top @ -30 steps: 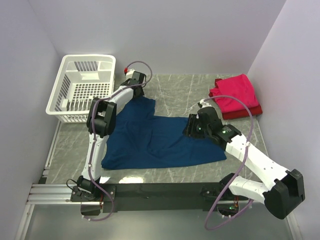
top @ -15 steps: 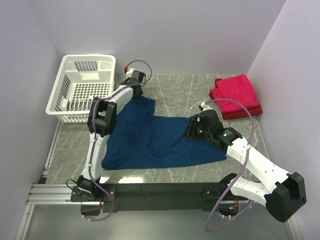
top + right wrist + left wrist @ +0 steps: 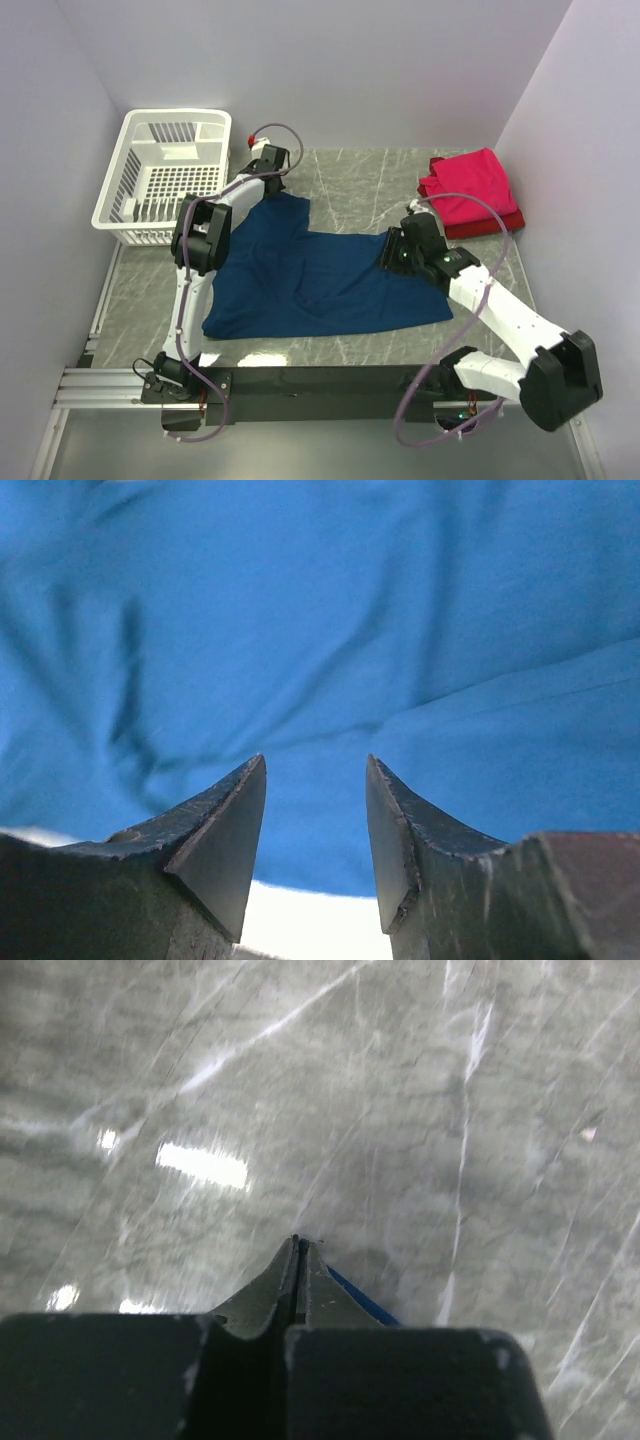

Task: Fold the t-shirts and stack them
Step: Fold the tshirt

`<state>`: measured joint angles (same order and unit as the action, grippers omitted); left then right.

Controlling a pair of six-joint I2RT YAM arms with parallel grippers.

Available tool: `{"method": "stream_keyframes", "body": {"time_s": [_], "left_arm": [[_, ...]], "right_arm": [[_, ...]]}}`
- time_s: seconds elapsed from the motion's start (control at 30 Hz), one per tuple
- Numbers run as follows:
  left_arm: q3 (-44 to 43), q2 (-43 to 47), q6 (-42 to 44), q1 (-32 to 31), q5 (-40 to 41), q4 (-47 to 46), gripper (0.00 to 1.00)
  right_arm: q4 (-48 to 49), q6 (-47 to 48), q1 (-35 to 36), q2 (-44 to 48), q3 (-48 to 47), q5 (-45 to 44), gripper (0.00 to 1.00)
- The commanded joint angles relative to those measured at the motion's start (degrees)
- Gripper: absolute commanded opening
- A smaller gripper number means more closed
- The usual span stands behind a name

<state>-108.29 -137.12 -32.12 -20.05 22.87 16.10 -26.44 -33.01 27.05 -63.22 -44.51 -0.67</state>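
The navy blue t-shirt (image 3: 320, 275) lies spread and rumpled on the marble table, print not showing. My left gripper (image 3: 272, 185) is at its far left corner. In the left wrist view its jaws (image 3: 298, 1244) are pressed together and a sliver of blue cloth (image 3: 360, 1302) runs out beside the right finger. My right gripper (image 3: 392, 256) hovers open over the shirt's right edge. In the right wrist view blue cloth (image 3: 300, 630) fills the space beyond the spread gripper (image 3: 316, 765). A folded pinkish-red t-shirt (image 3: 468, 185) rests on a darker red one (image 3: 492, 226) at the far right.
A white slotted basket (image 3: 128, 190) stands at the far left, just beyond the left arm's elbow. Walls close in on the left, back and right. Bare marble (image 3: 360, 185) lies between the navy shirt and the red stack.
My left gripper's jaws have closed at the shirt's far corner. The right gripper has shifted slightly to the right over the shirt's right edge, still open.
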Motion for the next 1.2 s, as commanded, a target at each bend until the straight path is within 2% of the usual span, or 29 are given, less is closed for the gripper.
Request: {"method": "stream_keyframes", "body": {"time_s": [0.0, 0.13, 0.37, 0.67, 1.0, 1.17], "left_arm": [[4.5, 4.7, 0.7, 0.0, -2.6, 0.7, 0.0], [7.1, 8.8, 0.5, 0.0, -4.1, -0.7, 0.0], [10.7, 12.8, 0.8, 0.1, -5.1, -2.1, 0.0], [12.8, 15.7, 1.1, 0.2, -6.7, -2.4, 0.0], [14.6, 17.1, 1.7, 0.2, -7.3, -2.6, 0.0], [14.4, 16.5, 1.9, 0.2, -7.1, -2.1, 0.0]], "right_arm": [[1.7, 2.2, -3.5, -4.7, -4.4, -7.0, 0.52], [1.0, 4.3, -8.7, -11.3, -10.5, -10.6, 0.51], [2.5, 6.0, -16.5, -23.6, -17.0, -10.5, 0.5], [1.4, 6.9, -20.5, -39.2, -28.3, -11.9, 0.49], [-0.9, 6.7, -22.7, -48.4, -37.6, -15.4, 0.48], [-1.1, 6.4, -22.7, -48.4, -36.7, -17.2, 0.47]]}}
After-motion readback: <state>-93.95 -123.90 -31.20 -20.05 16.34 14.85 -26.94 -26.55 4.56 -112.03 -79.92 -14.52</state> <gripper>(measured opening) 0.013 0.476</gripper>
